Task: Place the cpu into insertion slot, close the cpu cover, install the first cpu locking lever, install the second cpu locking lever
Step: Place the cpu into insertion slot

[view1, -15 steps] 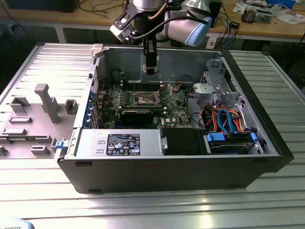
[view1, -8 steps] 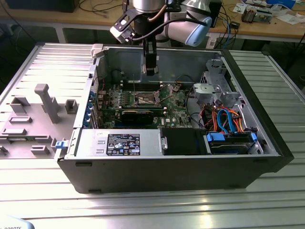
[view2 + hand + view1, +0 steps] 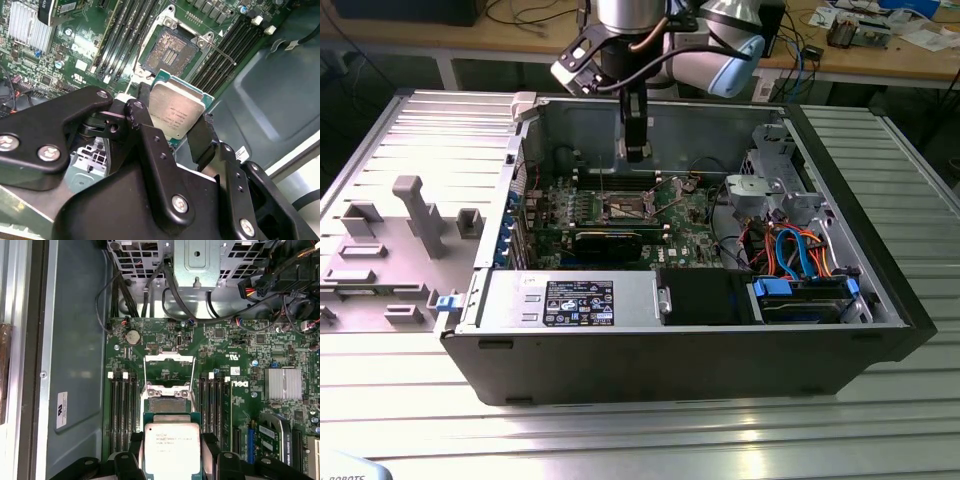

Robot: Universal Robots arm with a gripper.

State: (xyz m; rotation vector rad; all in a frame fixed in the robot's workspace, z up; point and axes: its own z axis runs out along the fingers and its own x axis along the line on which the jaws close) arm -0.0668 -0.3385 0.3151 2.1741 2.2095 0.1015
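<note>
Pincer (image 3: pixel 634 150) down, clamping cpu (image 3: pixel 176 111) abv insertion slot (image 3: pixel 169 50).

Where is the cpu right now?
In both wrist views the cpu is clamped in the gripper, held above the green board, just short of the empty insertion slot.

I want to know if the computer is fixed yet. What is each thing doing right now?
cpu: held in the air, not seated yet.
claw: shut on the cpu.
insertion slot: empty and uncovered.
cpu cover: flipped open.
computer case: side open.
</note>
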